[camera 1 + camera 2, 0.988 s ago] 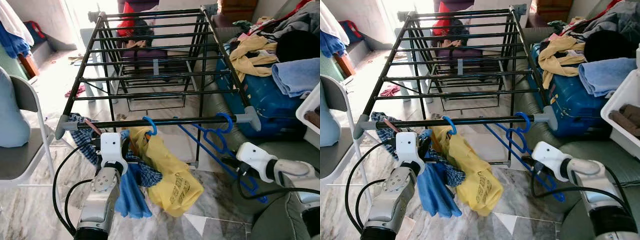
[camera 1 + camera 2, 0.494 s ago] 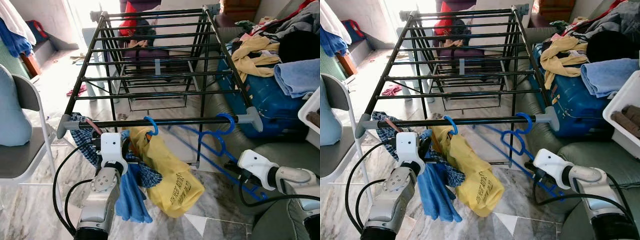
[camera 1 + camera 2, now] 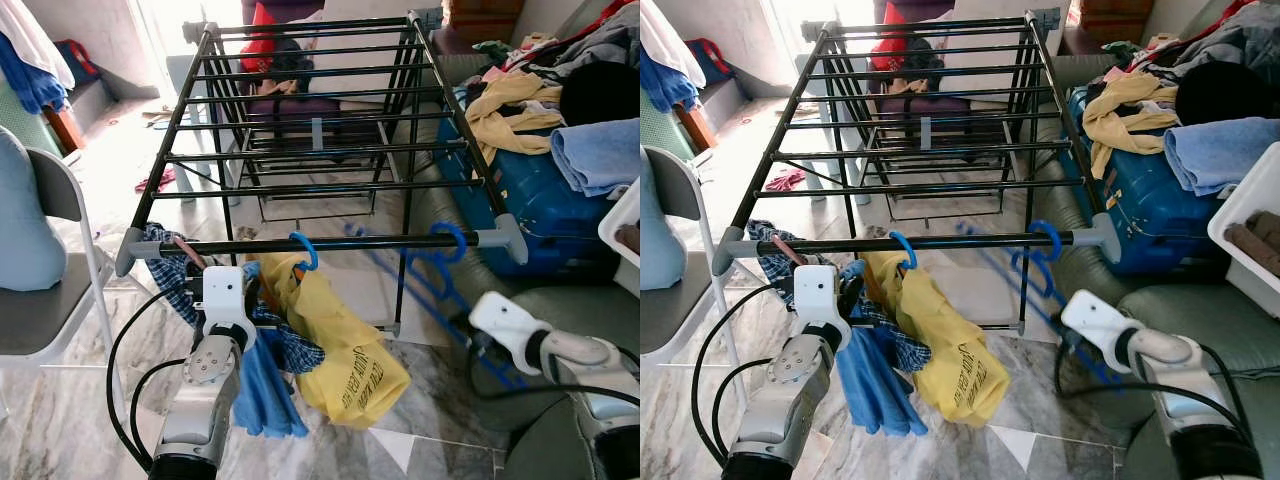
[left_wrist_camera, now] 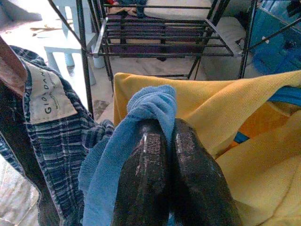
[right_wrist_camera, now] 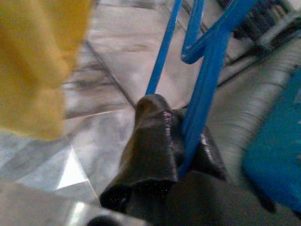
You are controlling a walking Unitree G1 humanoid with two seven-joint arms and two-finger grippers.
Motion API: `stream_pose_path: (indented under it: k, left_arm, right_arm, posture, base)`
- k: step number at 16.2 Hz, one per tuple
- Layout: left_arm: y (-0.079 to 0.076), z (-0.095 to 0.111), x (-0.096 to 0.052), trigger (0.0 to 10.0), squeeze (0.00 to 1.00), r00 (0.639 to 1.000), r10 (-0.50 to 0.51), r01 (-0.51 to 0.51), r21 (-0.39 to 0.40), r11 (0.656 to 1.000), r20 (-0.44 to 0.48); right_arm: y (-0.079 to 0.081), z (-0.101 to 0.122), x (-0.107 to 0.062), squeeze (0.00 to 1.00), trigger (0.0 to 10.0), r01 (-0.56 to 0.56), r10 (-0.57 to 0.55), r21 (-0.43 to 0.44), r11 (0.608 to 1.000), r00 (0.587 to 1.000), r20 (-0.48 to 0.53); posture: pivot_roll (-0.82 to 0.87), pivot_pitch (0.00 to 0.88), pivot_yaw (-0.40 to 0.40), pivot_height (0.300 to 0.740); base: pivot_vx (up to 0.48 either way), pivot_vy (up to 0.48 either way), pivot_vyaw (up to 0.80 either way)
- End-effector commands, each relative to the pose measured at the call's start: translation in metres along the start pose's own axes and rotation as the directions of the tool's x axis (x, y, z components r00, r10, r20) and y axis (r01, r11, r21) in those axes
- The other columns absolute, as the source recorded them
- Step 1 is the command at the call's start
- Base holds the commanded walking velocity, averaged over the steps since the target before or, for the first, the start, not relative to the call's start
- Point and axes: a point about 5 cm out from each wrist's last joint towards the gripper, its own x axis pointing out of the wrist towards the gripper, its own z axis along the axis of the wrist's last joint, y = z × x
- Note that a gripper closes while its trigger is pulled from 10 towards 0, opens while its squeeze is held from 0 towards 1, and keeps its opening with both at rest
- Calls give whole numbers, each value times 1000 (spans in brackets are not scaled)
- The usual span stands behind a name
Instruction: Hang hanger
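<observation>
Blue cloth (image 4: 141, 113) is pinched tight in your left gripper (image 4: 168, 141), below the rack's front rail (image 3: 320, 244), w/ a plaid shirt (image 4: 56, 141) beside it and a yellow shirt (image 3: 340, 340) hanging from a blue hook. Moving right: the blue hanger (image 5: 207, 80) has its hook over that rail near the right corner. Your right gripper (image 5: 181, 141) is clamped on its sloping shoulder. Probably light, stiff plastic, a bit slick; it'll swing freely, so grip near the shoulder bend, not mid-bar.
</observation>
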Motion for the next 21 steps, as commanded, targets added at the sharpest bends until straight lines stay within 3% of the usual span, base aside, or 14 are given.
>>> stream_pose_path:
  k: [1, 3, 4, 7, 8, 9, 10, 11, 14, 17, 21]
  left_arm:
    - [1, 2, 2, 10000, 0, 1000, 4, -4, 13, 1000, -1]
    - [0, 2, 2, 10000, 0, 1000, 1, -1, 13, 1000, -1]
    - [-1, 2, 3, 10000, 0, 1000, -5, 5, 21, 1000, -4]
    - [-5, 0, 5, 10000, 0, 1000, -15, 16, 31, 999, -19]
    - [-4, -1, 4, 10000, 0, 1000, -9, 10, 31, 999, -27]
    - [-4, -1, 4, 10000, 0, 1000, -8, 9, 31, 999, -30]
    - [-4, -1, 5, 10000, 0, 999, -10, 11, 33, 999, -32]
    - [-4, -1, 6, 10000, 0, 999, -12, 14, 37, 999, -34]
    - [-5, 0, 7, 10000, 0, 999, -24, 25, 44, 999, -33]
    - [-9, 2, 9, 10000, 0, 999, -35, 36, 43, 998, -28]
    - [-10, 0, 6, 10000, 0, 999, -37, 38, 34, 999, -32]
  right_arm:
    - [-2, 18, 1, 0, 0, 92, -92, 7, 996, 992, 83]
    - [6, 27, 3, 0, 0, 174, -182, 61, 983, 972, 147]
    - [19, 27, 4, 0, 0, 182, -195, 86, 980, 964, 182]
    - [59, 2, 4, 0, 0, 210, -218, 98, 973, 973, 82]
    - [68, 3, 1, 0, 2392, 204, -213, 104, 974, 973, 93]
    - [73, 5, -3, 0, 3765, 214, -224, 98, 972, 969, 107]
    - [73, -1, -5, 0, 3569, 253, -260, 86, 964, 962, 86]
    - [72, -12, -8, 0, 10000, 293, -296, 81, 953, 955, 24]
    - [70, -21, -9, 0, 10000, 310, -311, 81, 947, 950, -3]
    - [67, -10, -14, 0, 10000, 418, -428, 105, 902, 896, 117]
    - [66, 4, -19, 0, 10000, 446, -464, 131, 886, 856, 228]
  posture:
    - [-167, 0, 48, 740]
    - [-167, 0, 48, 740]
    - [-169, 0, 49, 740]
    - [-168, 0, 51, 740]
    - [-169, 0, 52, 740]
    - [-171, 0, 53, 740]
    - [-171, 0, 55, 740]
    - [-171, 0, 59, 740]
    - [-175, 0, 72, 740]
    - [-170, 0, 70, 740]
    - [-168, 0, 66, 740]
  base:
    - [0, 0, 0]
    - [0, 0, 0]
    - [0, 0, 0]
    - [0, 0, 0]
    - [0, 0, 0]
    - [0, 0, 0]
    - [0, 0, 0]
    - [0, 0, 0]
    - [0, 0, 0]
    - [0, 0, 0]
    - [0, 0, 0]
